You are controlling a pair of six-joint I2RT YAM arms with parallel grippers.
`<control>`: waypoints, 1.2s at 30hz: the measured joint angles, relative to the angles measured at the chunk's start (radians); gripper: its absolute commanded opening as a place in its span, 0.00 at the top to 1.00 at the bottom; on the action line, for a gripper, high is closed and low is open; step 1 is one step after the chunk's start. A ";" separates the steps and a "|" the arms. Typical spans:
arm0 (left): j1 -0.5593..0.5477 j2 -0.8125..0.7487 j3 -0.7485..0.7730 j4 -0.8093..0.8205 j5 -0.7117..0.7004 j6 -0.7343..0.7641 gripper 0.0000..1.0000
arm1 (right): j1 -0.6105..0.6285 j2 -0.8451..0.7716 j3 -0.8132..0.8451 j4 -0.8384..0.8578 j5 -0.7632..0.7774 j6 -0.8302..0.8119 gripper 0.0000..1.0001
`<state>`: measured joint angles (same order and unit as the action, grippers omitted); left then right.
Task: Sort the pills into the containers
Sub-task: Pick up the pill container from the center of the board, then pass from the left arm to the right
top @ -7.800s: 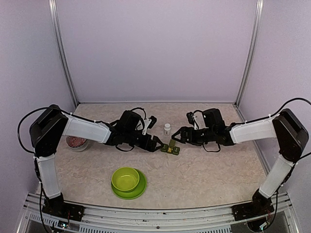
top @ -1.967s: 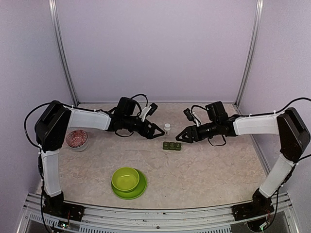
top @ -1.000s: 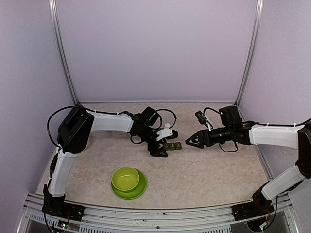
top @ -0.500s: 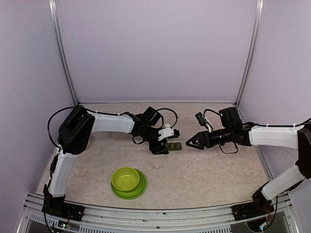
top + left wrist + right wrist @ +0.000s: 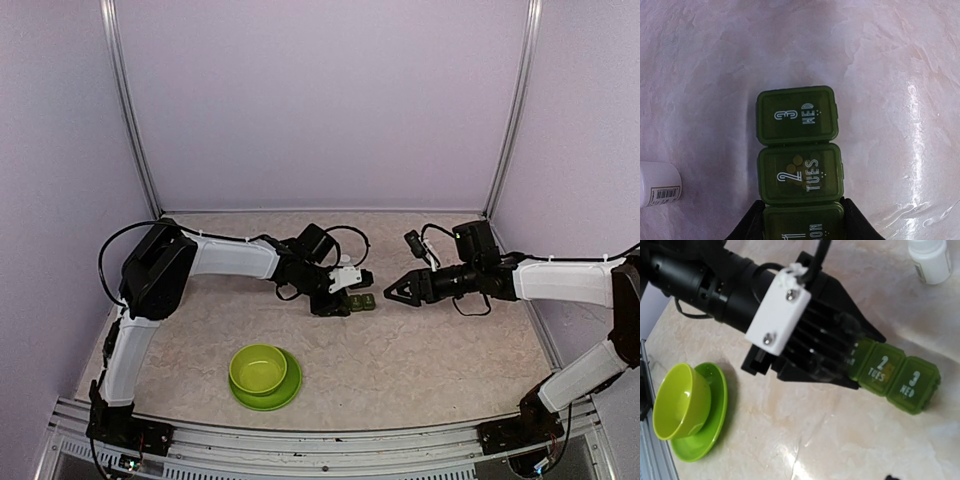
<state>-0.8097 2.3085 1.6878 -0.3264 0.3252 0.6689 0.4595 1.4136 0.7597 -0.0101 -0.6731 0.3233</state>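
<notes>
Left gripper [image 5: 801,227] jaws just closed onto MON end of pill box [image 5: 799,150], which lies flat on surface [image 5: 900,75], lids shut. Right gripper [image 5: 390,293] right of box, jaws unclear. Box likely braced for lid-opening.

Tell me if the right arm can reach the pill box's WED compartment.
Probably yes: WED compartment faces the right gripper, bare table between; left gripper straddles only the MON end.

light: bright, even, cast from overhead | glare: white sheen seen on tabletop [image 5: 912,115], left wrist view | shadows: soft, thrown beside lime-green bowl [image 5: 680,400] | focus: pill box [image 5: 797,115] lettering rendered sharp; white bottle [image 5: 930,260] slightly blurred at right wrist frame edge
</notes>
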 measured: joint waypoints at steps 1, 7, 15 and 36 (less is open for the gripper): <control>0.000 0.000 -0.001 0.003 0.000 0.001 0.64 | -0.001 0.000 0.000 0.001 0.000 0.002 0.29; -0.001 -0.006 -0.013 0.018 0.000 -0.003 0.66 | -0.008 0.008 -0.005 0.010 -0.002 0.013 0.28; -0.010 -0.085 -0.110 0.050 0.010 -0.044 0.66 | -0.034 0.028 -0.050 0.059 -0.011 0.089 0.24; -0.141 -0.271 -0.202 0.116 0.015 -0.070 0.66 | -0.041 0.131 -0.111 0.360 -0.242 0.401 0.28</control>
<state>-0.9504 2.0373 1.4860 -0.2104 0.3401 0.5991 0.4183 1.5448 0.6487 0.3500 -0.9150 0.7242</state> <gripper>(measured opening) 0.419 0.727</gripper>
